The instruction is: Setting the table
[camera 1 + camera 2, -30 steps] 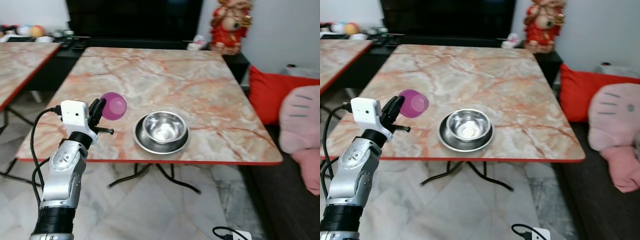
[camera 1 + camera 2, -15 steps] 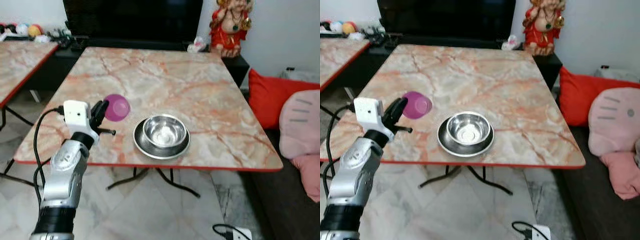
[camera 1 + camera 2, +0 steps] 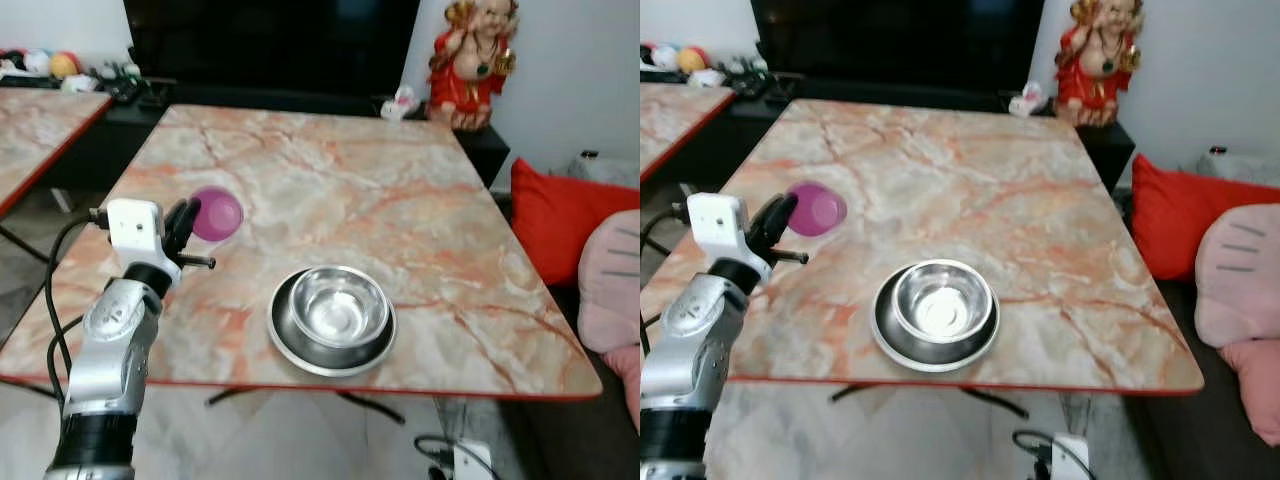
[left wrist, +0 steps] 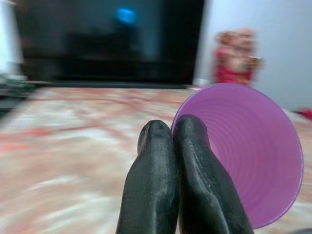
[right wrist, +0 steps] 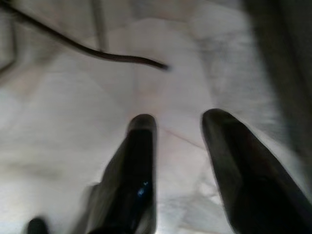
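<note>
Purple ribbed cup (image 3: 217, 213), translucent, tipped sideways, pinched by left gripper (image 3: 185, 222).

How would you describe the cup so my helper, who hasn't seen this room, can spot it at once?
Find the marble table with the steel bowl on a plate near its front edge. Left of these, the left pincer holds the cup above the table. It is the one purple plastic thing, tipped on its side.
</note>
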Robot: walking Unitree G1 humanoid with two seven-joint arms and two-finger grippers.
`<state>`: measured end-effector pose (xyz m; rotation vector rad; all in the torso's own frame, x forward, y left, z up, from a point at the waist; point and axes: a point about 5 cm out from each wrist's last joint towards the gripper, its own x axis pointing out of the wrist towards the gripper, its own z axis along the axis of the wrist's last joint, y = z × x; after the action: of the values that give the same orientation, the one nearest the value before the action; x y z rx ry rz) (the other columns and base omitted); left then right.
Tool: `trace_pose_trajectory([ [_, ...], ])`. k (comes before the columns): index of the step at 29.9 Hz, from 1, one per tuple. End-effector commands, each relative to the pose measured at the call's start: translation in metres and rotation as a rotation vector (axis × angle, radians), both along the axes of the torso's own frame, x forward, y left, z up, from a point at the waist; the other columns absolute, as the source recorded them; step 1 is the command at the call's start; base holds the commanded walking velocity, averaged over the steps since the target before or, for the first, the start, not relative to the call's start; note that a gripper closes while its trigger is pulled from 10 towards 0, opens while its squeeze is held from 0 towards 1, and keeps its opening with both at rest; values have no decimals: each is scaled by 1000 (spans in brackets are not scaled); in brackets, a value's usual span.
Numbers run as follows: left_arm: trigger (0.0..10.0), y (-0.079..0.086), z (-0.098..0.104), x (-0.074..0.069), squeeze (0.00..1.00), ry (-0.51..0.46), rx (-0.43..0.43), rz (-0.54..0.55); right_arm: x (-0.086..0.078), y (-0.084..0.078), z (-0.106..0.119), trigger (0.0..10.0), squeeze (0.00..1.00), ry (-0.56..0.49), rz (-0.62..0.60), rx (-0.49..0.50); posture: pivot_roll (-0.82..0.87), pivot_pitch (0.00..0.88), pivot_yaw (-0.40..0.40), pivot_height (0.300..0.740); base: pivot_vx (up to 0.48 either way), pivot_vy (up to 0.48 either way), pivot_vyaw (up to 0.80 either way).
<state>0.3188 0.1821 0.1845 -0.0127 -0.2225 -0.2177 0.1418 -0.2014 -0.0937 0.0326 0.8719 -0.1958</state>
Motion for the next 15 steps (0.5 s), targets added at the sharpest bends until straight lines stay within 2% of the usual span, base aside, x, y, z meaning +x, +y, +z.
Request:
trace_pose_trajectory([
  [1,10000,4,7,0,0,-16,6,3,0,2,0,10000,0,2,-11,10,108,0,-62,740,0,0,0],
  [11,10000,-2,4,1,0,48,-34,-58,0,3,-1,10000,0,6,-6,11,104,0,-69,740,0,0,0],
  [12,10000,-2,3,5,0,99,-35,-50,0,2,-1,10000,0,8,-4,12,105,0,-70,740,0,0,0],
  [15,10000,-2,5,9,0,144,-45,-46,0,2,-1,10000,0,12,-2,13,101,0,-73,740,0,0,0],
])
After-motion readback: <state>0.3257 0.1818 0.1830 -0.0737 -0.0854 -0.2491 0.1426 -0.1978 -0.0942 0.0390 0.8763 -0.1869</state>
